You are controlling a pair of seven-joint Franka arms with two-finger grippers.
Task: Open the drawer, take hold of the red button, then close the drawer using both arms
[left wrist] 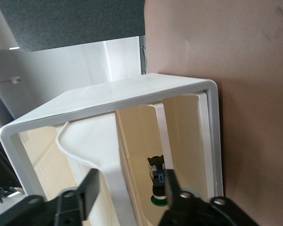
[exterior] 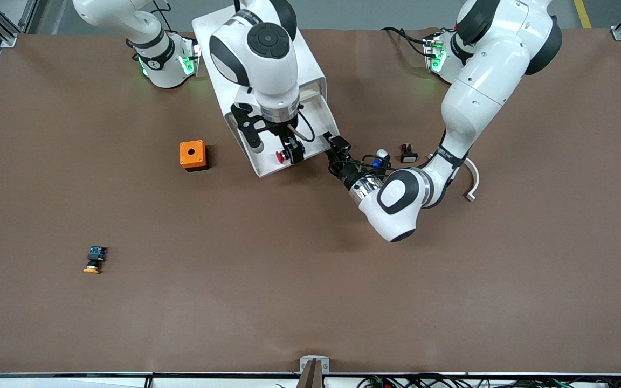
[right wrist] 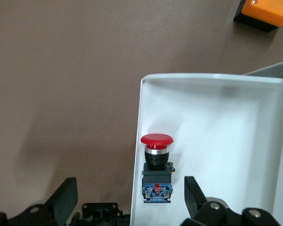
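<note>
the drawer [exterior: 289, 141] stands pulled out of the white cabinet [exterior: 259, 48], and the red button [exterior: 280, 157] lies in it near the front corner. the right pincer [exterior: 292, 151] hangs straight over that button, fingers [right wrist: 194, 194] spread wide with the button between them and one finger outside the drawer wall, not yet touching it. the left pincer [exterior: 336, 150] sits at the drawer's front corner toward the left arm's end, its fingers [left wrist: 172, 186] parted and open around the drawer front. through the cabinet, past the left pincer, a green button [left wrist: 157, 186] shows in another drawer. on the table [exterior: 310, 280] lie an orange box [exterior: 192, 154] and a yellow button [exterior: 94, 260].
</note>
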